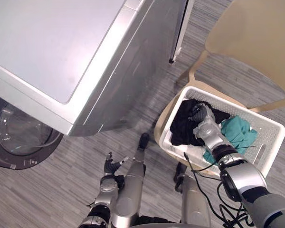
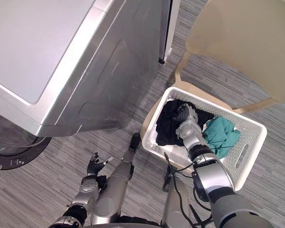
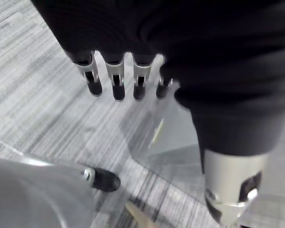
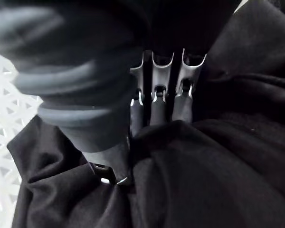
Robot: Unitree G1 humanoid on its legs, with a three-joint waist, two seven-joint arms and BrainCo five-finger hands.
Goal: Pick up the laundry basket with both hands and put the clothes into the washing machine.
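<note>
A white laundry basket (image 1: 270, 124) stands on the seat of a beige chair (image 1: 256, 33) to my right. In it lie a black garment (image 1: 182, 128), a teal garment (image 1: 238, 133) and some white cloth (image 1: 194, 151). My right hand (image 1: 203, 118) reaches down into the basket onto the black garment (image 4: 218, 180), and is closing on a fold of it between the thumb (image 4: 109, 164) and the fingers, whose tips are sunk in the cloth. My left hand (image 1: 112, 166) hangs low over the floor, far from the basket, with its fingers (image 3: 116, 80) straight and nothing in it.
The silver washing machine (image 1: 61, 47) fills the upper left, and its round glass door (image 1: 19, 135) faces the floor side at far left. Grey striped floor lies between the machine and the chair. A cabinet edge (image 1: 178, 33) stands behind the machine.
</note>
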